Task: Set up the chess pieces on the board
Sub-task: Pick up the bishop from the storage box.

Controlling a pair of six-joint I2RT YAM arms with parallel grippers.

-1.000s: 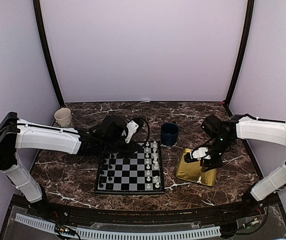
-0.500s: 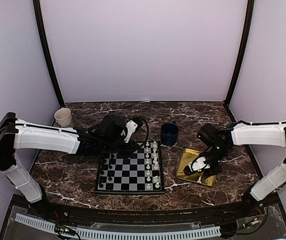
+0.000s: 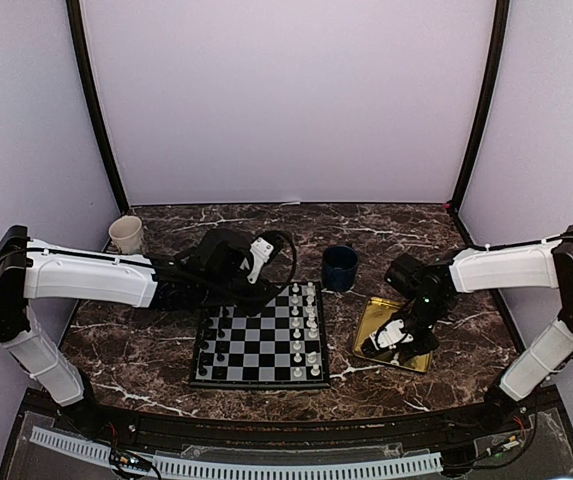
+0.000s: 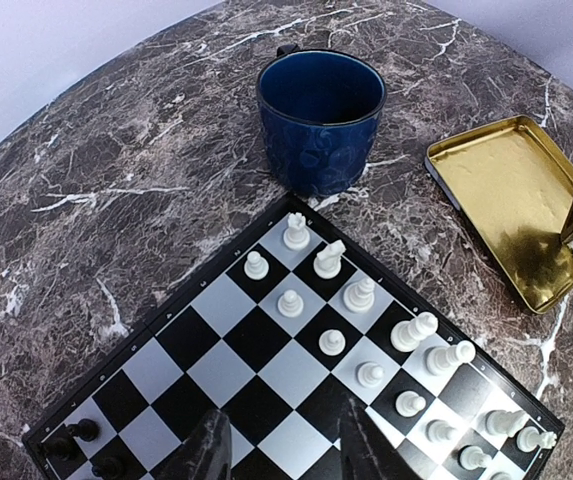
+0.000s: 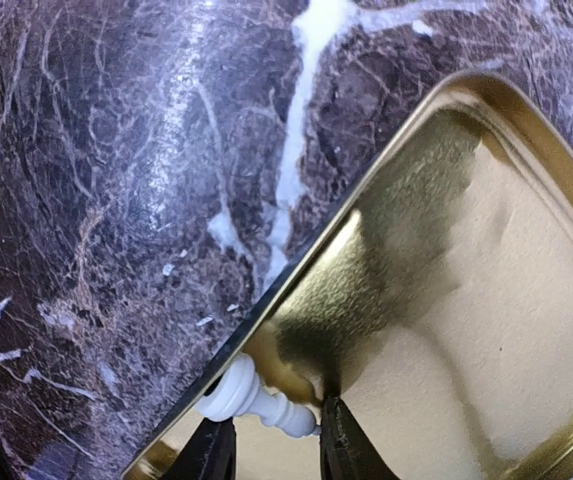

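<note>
Moved: right gripper has sunk from above the gold tray to the middle of its near edge.
Piece: a white chess piece lies on its side against that edge's rim, well apart from the board.
Axis: it runs finger to finger, just ahead of the tips.
Right jaws: slightly parted, bracketing it, apparently not clamped.
Left jaws: left gripper spread and empty over the board.
Nearer arm: right.

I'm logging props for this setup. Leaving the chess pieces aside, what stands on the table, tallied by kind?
Cups: 2, the cream cup and the blue mug
Gold tray: 1
Chessboard: 1
Total: 4
</note>
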